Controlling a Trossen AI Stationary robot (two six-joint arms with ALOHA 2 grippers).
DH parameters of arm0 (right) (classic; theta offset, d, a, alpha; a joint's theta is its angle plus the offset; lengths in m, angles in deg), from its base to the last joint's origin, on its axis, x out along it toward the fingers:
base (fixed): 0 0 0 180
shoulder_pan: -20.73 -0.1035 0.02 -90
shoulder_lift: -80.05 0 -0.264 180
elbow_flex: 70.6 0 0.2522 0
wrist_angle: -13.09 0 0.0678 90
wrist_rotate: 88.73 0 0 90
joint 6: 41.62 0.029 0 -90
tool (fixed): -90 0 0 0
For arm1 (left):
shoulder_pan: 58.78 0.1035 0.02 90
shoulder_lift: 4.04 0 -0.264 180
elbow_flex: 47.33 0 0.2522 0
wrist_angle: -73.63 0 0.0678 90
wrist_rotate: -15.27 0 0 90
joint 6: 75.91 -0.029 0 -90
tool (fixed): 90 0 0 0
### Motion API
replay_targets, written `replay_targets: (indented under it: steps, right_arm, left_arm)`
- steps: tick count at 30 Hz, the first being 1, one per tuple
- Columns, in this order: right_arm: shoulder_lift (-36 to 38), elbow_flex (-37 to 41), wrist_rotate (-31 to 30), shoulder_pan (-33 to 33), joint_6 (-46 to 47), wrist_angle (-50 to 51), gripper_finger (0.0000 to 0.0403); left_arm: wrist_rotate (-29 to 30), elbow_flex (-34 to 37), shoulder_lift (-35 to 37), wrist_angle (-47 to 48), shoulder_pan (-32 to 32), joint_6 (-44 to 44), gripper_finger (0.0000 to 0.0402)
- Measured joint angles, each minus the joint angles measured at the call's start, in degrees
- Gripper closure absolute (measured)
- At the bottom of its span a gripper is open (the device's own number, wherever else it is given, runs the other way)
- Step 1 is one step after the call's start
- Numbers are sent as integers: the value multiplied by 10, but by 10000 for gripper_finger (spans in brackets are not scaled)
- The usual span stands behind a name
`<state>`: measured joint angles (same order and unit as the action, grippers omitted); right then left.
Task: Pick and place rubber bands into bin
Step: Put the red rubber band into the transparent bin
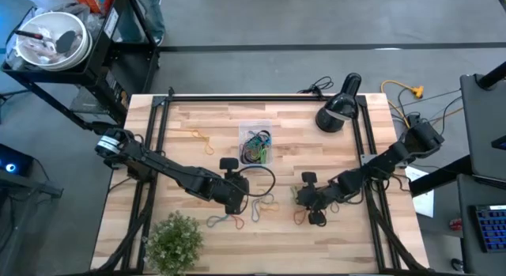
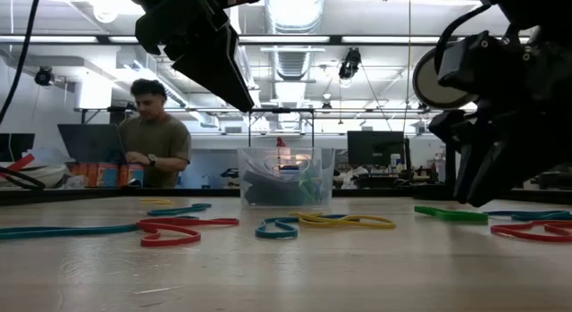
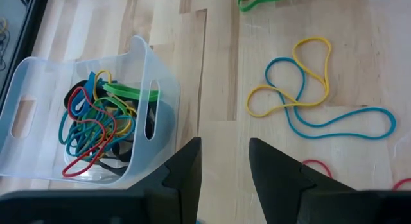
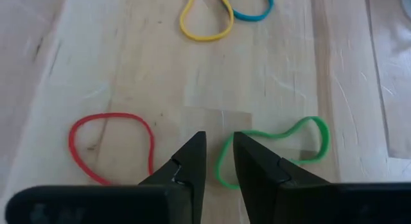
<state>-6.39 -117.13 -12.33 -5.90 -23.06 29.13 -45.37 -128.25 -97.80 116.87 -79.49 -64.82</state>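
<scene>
My right gripper [image 4: 219, 161] is low over the wooden table [image 1: 198, 173], near the front right of it. Its two dark fingers [image 4: 186, 163] stand a narrow gap apart, with bare wood showing between the tips; nothing is pinched. A green rubber band [image 4: 273, 150] lies flat just beside one fingertip, its near loop curling close to the tip, though I cannot tell whether they touch. A red rubber band [image 4: 112, 147] lies on the other side, apart from the fingers. Farther ahead, a yellow band [image 4: 205, 22] and a blue band [image 4: 253, 9] lie looped through each other.

My left gripper [image 3: 225, 163] hangs above the table's middle, in front of the bin [image 1: 255, 144]. Its fingers [image 3: 276, 169] are spread moderately and hold nothing; only bare wood shows between them. In the left wrist view the clear bin [image 3: 138, 76] sits just beside one fingertip, with a tangle of red, blue, green, yellow and black bands [image 3: 96, 124] already inside it. Off to the other side, a yellow band [image 3: 302, 73] and a long blue band [image 3: 334, 118] lie tangled together on the wood.

In the low view a person [image 2: 152, 138] stands in the room beyond the table.
</scene>
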Motion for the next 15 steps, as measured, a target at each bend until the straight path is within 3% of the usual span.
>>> replay_targets:
  steps: [15]
  right_arm:
    - [0, 6, 0, 0, 25, 5, 340]
  left_arm:
    - [0, 0, 0, -1, 0, 5, 288]
